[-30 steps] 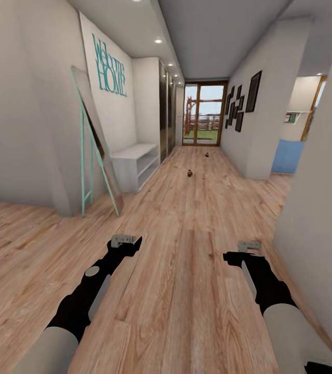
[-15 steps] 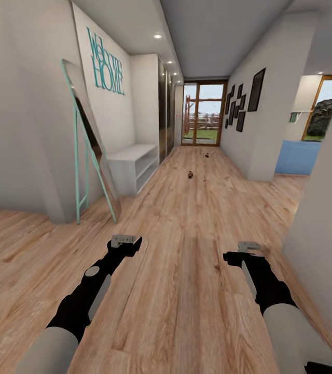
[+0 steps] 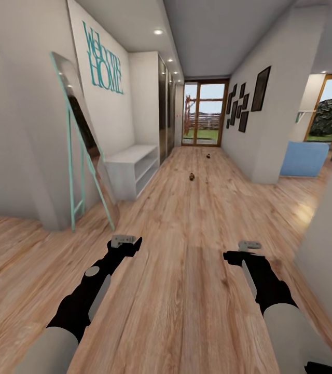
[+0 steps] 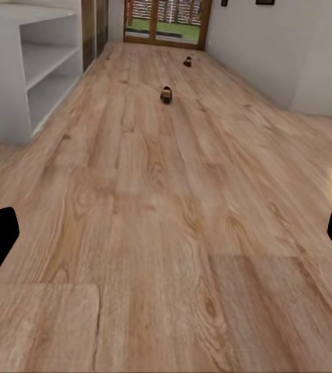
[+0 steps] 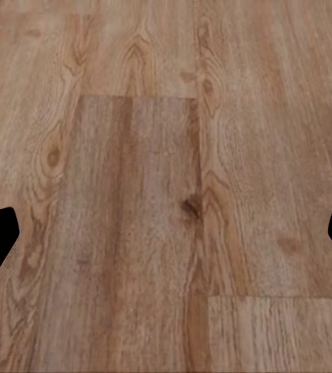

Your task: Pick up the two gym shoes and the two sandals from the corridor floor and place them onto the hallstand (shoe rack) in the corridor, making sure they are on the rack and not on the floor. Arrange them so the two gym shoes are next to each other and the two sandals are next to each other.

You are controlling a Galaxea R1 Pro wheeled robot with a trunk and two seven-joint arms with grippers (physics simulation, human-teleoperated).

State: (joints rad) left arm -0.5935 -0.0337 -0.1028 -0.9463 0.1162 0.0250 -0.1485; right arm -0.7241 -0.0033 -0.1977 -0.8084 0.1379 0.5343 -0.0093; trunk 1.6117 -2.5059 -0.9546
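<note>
Both sandals (image 3: 191, 177) lay far down the corridor floor (image 3: 187, 291), the nearer one level with the white shelf unit (image 3: 129, 169), the farther one past it; my left gripper (image 3: 124, 240) and right gripper (image 3: 249, 245) had fingers apart, empty. Driving on carelessly, I risked clipping the leaning mirror (image 3: 85, 150).

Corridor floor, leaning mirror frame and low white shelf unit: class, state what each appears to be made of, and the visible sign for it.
Corridor floor: light brown wood planks, or a wood-look laminate, with grain, knots and plank seams, faintly glossy.
Mirror frame: thin mint-painted bars, metal or wood; cannot tell which.
Shelf unit: plain matte white boards, probably painted wood or laminate, no grain showing.
</note>
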